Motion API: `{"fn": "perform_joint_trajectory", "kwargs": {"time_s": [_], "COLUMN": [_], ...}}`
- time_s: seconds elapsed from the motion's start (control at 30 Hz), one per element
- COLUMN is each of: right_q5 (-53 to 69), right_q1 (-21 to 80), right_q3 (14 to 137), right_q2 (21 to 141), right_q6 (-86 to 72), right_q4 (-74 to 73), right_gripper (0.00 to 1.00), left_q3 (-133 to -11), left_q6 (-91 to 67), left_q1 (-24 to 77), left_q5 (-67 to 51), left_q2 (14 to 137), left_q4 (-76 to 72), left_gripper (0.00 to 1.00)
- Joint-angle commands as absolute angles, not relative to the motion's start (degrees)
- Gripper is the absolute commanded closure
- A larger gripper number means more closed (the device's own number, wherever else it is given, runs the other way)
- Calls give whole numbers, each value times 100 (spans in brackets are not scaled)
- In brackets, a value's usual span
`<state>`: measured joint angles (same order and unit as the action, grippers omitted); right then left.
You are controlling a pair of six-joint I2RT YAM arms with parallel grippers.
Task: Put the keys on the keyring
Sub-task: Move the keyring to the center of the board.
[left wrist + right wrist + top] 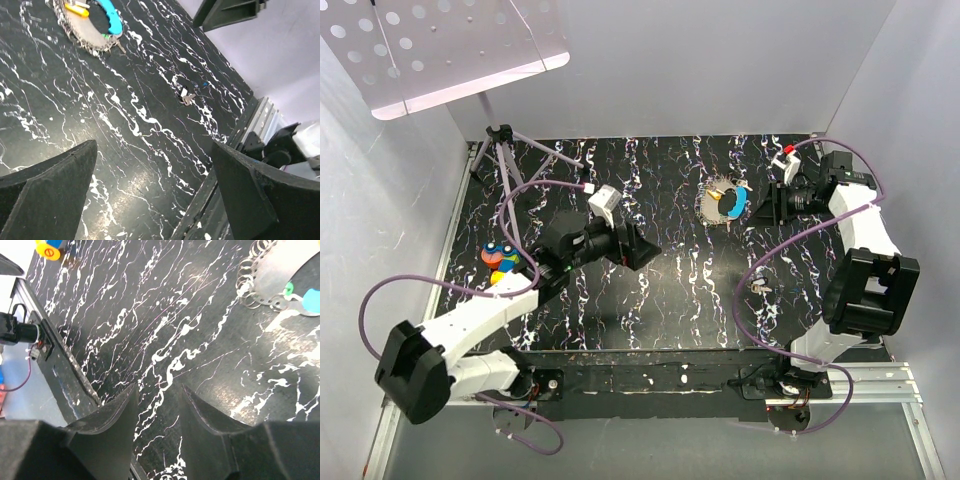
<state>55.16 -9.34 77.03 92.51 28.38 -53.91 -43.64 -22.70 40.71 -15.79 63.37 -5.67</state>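
With my left claw [155, 192] gaping wide and empty and my right claw [159, 390] half open on nothing, I judge the job partly done: 1 keyring [82, 29] lies at 2 o'clock on the desk [670, 290] with 3 coloured keys [110, 15] bunched at it, while 1 loose key [187, 99] waits at 4 o'clock.

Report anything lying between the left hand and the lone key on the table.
Nothing visible does. Between the open left hand and the lone key there is only bare tabletop; the keyring lies farther off, to one side.
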Motion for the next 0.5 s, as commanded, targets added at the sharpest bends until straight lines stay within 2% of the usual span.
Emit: {"fn": "perform_joint_trajectory", "kwargs": {"time_s": [0.0, 0.17, 0.47], "right_q5": [5616, 5924, 6222], "right_q1": [-1028, -1028, -1116], "right_q3": [7778, 7708, 7532], "right_q2": [9026, 9062, 9070], "right_q6": [2365, 2092, 2136], "right_q4": [-4642, -4430, -4412], "right_gripper": [54, 53, 53], "left_q3": [-4526, -5192, -6809], "left_q6": [-3391, -3919, -3850], "left_q1": [3692, 3533, 3524], "left_q5": [-2170, -2513, -2724], "left_q2": [6932, 8101, 10184], "left_q4": [-1176, -1065, -581], "left_gripper": [2, 2, 2]}}
